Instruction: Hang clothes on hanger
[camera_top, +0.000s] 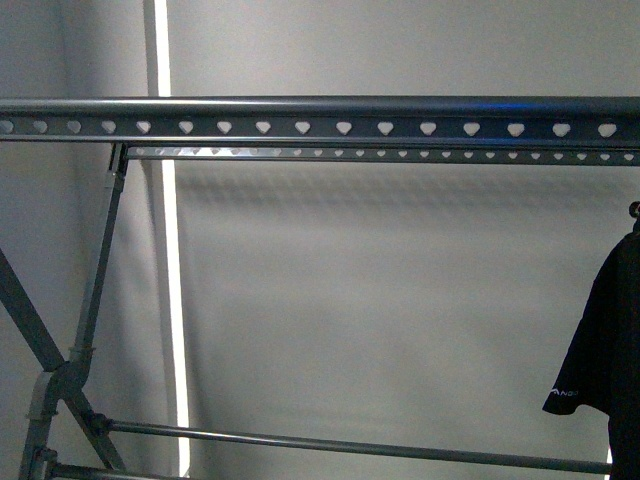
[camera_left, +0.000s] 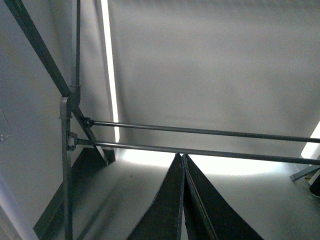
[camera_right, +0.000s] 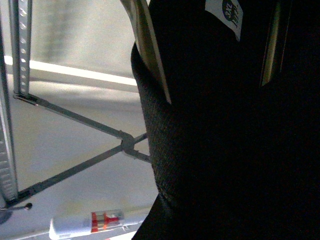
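The shirt (camera_top: 608, 350) hangs at the far right edge of the front view, below the rack (camera_top: 320, 118) rail — one sleeve w/ a small white logo showing, the rest cut off by the frame. Nothing's on the rail yet, so I'd call this the carry step: shirt lifted, not yet hooked on.

Right wrist view is mostly black fabric (camera_right: 230, 140), w/ a white neck label (camera_right: 225, 15) up top and two shiny chrome strips (camera_right: 147, 50) poking through the collar — looks like a shirt hanger inside the neck. Right gripper itself is barely visible there; can't tell if it's clamped on anything, tho something is holding the shirt up.

Left gripper (camera_left: 183, 200): its two dark fingers lie pressed together, holding nothing, pointing at the rack's lower bars (camera_left: 200, 140).

Next move, my guess: swing the shirt leftward and up, get the hook over the rail or into a heart hole, then let go. Needs height — the sleeve sits well under the rail.

Count: 1 shirt, 1 rack w/ 2 punched top rails (front & back), 2 thin lower bars, 1 white-red object (camera_right: 95, 222) on the floor in the right wrist view — can't ID it.
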